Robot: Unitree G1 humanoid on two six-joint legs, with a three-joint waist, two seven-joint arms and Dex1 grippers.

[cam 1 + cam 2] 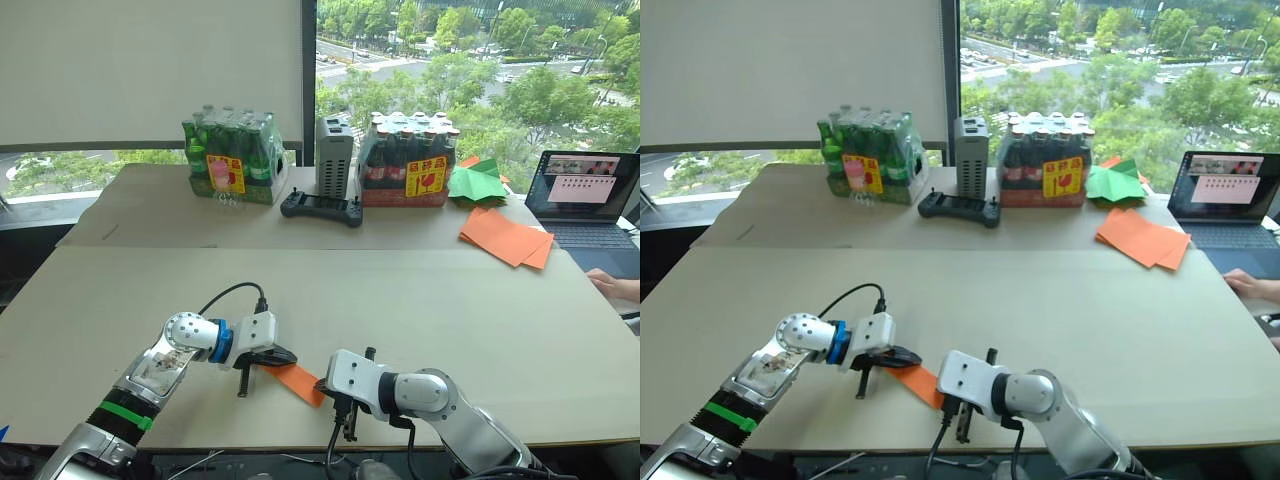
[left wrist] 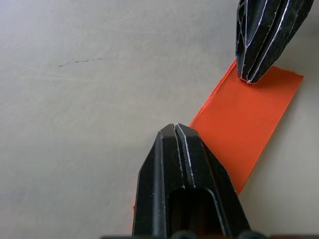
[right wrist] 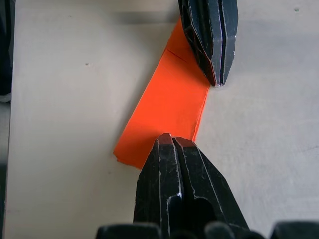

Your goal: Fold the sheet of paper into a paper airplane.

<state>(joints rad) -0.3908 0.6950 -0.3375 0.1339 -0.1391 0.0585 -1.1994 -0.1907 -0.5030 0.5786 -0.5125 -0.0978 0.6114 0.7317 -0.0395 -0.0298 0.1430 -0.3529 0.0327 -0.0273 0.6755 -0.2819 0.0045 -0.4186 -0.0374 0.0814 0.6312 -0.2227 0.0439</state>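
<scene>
Orange folded paper strip (image 3: 167, 107) lies pinned between closed left gripper (image 2: 182, 130) and closed right gripper (image 3: 172, 140); crease-pressing step, apparently; next, regrasp.

near table (image 1: 420, 300): open | far edge: bottle packs (image 1: 235, 155), orange pile (image 1: 507, 237) block

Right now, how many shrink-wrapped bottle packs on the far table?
2. The green bottle pack sits left of the grey box; the dark bottle pack sits right of it. Others could be hidden behind them.
</scene>
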